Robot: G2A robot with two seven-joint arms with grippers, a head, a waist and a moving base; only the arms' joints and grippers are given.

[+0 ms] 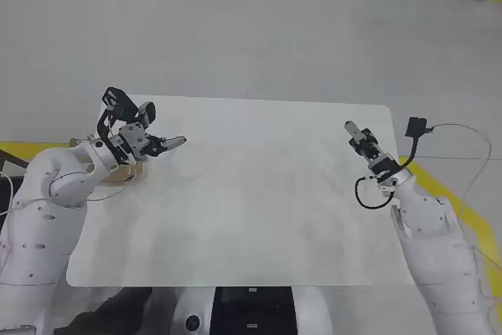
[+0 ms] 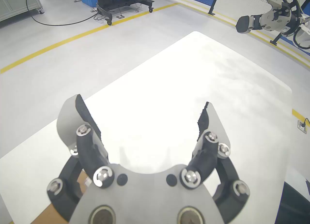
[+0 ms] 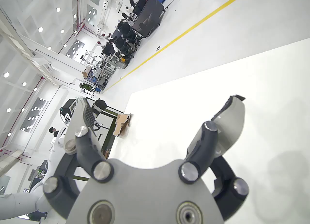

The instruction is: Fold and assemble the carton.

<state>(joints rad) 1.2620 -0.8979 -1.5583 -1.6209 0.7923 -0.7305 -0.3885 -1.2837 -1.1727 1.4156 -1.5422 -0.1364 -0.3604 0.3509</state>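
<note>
The brown cardboard carton (image 1: 126,172) lies at the table's left edge, near the far left corner. It is mostly hidden beneath the left arm's wrist and seems to reach slightly past the edge. The right wrist view shows its flaps (image 3: 122,123) loose and partly raised, not yet folded.

The left gripper (image 1: 171,144) hangs over the white rounded-corner table (image 1: 259,201), just inboard of the carton, with its jaws spread and nothing between them. The right gripper (image 1: 352,128) is also spread and empty, over the table's right edge near the far right corner, well apart from the carton.

The main risk is the carton's position. A push toward the left edge, or a wrist brushing it, could probably tip it off the table. A one-sided pinch on a loose flap could crease the flap or swing the whole carton round. The left wrist also covers the carton from above, so a grasp from this pose would be poorly sighted.

The middle of the table, between the two grippers, offers broad open room. Drawing the carton there would likely let both arms reach it.
</note>
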